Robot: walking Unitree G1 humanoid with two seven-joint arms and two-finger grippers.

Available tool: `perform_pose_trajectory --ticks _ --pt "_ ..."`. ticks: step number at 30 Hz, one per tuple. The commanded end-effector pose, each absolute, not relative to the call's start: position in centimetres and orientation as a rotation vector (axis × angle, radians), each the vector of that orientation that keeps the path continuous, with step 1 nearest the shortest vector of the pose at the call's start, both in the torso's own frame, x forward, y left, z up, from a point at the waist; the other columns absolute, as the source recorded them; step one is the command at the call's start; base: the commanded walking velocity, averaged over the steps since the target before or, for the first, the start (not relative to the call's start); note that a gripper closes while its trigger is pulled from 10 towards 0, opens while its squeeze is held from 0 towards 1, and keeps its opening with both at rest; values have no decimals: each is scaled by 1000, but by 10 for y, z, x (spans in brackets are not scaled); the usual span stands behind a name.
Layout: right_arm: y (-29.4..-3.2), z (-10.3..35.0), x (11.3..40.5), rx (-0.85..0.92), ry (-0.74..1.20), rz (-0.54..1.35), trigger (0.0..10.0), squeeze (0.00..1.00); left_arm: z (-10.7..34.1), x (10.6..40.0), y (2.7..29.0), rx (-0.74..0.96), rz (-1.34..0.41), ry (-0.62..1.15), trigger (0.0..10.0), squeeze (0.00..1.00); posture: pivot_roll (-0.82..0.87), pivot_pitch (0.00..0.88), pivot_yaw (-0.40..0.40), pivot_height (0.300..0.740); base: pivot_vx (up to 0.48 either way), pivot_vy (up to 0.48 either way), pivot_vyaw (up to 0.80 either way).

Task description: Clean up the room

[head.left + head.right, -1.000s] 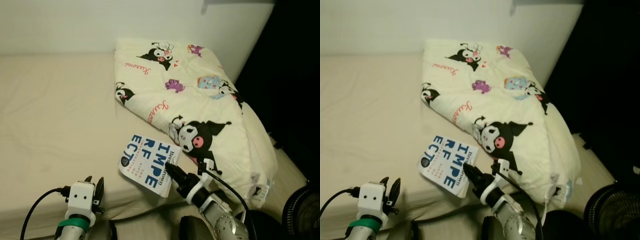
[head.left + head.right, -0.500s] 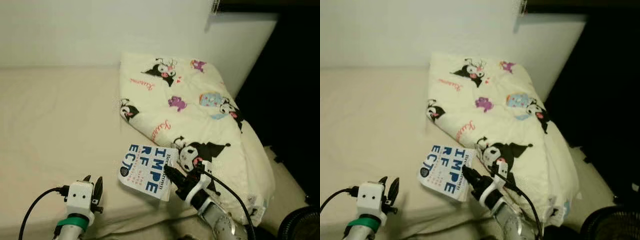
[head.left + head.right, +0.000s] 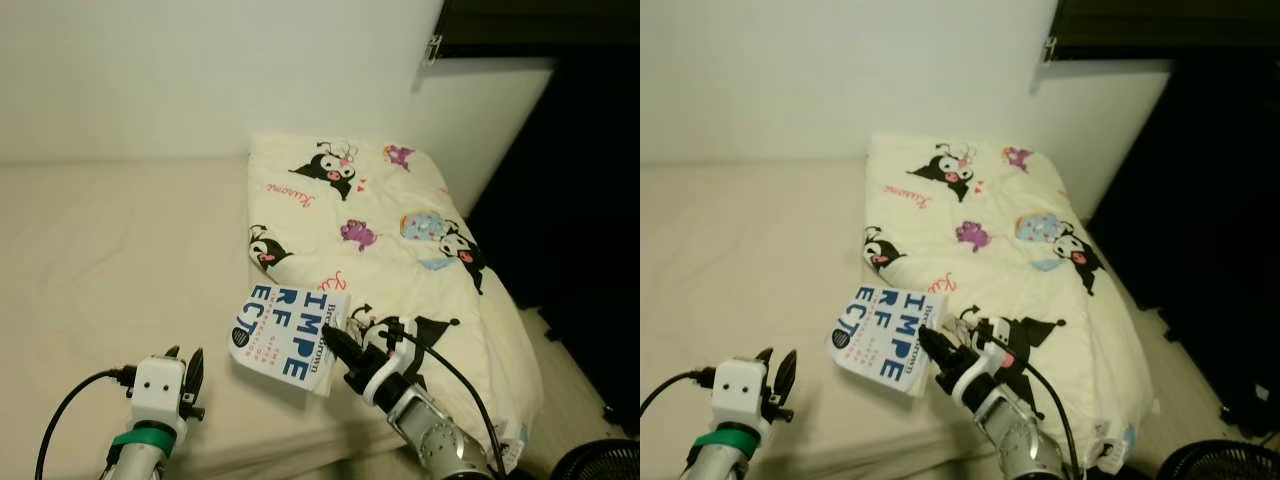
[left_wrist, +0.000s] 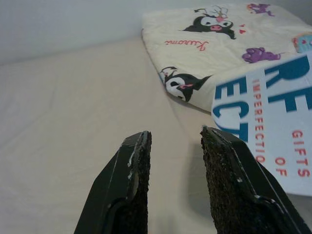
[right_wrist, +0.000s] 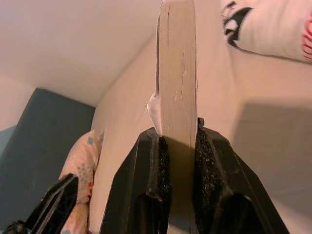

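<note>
Clearly clamped in the right tool [image 3: 332,340], a book [image 3: 284,338] held above the bed [image 3: 110,270], beside a cartoon-print quilt [image 3: 400,240], left tool [image 3: 182,362] fingers apart.

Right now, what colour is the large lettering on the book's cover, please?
Blue on white, on the white paperback book held in the right gripper; clearest in the left eye view.

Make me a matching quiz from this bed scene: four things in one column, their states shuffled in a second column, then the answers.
Things:
1. book
2. left claw
3. right claw
4. quilt

States:
A. open, holding nothing
B. folded on the bed
C. shut on the page edge
D. held up off the bed

Pairs: 1-D, 2-A, 3-C, 4-B
</note>
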State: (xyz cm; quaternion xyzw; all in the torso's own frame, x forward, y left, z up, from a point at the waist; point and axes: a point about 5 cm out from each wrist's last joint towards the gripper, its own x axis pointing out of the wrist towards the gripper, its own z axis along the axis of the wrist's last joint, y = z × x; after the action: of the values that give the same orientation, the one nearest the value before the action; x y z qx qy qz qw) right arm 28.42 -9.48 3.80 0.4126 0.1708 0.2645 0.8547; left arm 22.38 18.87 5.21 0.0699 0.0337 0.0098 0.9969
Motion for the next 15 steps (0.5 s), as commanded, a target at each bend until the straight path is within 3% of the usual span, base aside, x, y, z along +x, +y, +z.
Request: perform_pose_trajectory --ticks 1,15 --pt "-88 39 284 913 343 551 10000 0 48 221 189 137 16 96 10000 0 117 0 5 740 0 0 0" --pt "-90 34 284 855 343 512 10000 0 52 228 189 156 -1 89 10000 0 113 0 15 740 0 0 0"
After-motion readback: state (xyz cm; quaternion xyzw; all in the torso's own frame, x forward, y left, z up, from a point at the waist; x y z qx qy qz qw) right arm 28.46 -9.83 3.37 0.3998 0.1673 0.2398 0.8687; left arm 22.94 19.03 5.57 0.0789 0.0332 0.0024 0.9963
